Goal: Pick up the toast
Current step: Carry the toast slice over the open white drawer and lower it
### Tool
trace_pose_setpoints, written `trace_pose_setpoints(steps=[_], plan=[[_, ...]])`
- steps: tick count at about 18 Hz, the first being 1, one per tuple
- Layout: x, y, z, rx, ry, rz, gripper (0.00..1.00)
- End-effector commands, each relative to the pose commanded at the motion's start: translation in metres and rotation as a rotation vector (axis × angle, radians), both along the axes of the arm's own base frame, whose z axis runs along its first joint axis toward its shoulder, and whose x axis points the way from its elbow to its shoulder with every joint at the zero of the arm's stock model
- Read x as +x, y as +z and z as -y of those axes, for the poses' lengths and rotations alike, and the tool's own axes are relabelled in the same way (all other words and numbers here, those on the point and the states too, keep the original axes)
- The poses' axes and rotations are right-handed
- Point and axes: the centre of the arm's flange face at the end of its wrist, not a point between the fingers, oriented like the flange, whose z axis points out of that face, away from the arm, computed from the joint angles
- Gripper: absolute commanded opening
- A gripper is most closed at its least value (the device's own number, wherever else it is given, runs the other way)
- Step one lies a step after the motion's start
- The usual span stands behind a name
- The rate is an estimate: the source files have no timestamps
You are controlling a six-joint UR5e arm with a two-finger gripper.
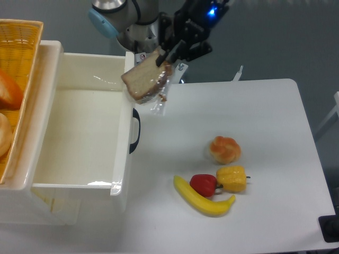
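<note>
From the fixed camera you see the gripper [165,57] clamped on the upper corner of the toast [144,80], which hangs tilted in its clear wrap above the right wall of the white bin [127,127], off the table [254,121].

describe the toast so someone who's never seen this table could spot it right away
Start at the big white bin on the table's left and find its right wall. Just above that wall's far end, the gripper holds the toast in the air. It is the only flat, grey-brown slice, with clear wrap dangling below it.
</note>
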Motion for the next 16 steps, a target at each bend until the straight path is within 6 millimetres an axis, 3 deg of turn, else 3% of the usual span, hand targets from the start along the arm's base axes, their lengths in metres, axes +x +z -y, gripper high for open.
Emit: trace_pose_setpoints(steps=[6, 8, 12, 16], plan=[[0.027, -0.015, -0.030, -0.010, -0.079, 0.009, 0.27], [0.043, -0.029, -0.048, -0.018, -0.131, 0.016, 0.27], [0.053, -0.042, -0.064, -0.028, -0.175, 0.034, 0.28], [0.061, -0.051, -0.078, -0.030, -0.209, 0.037, 0.41]])
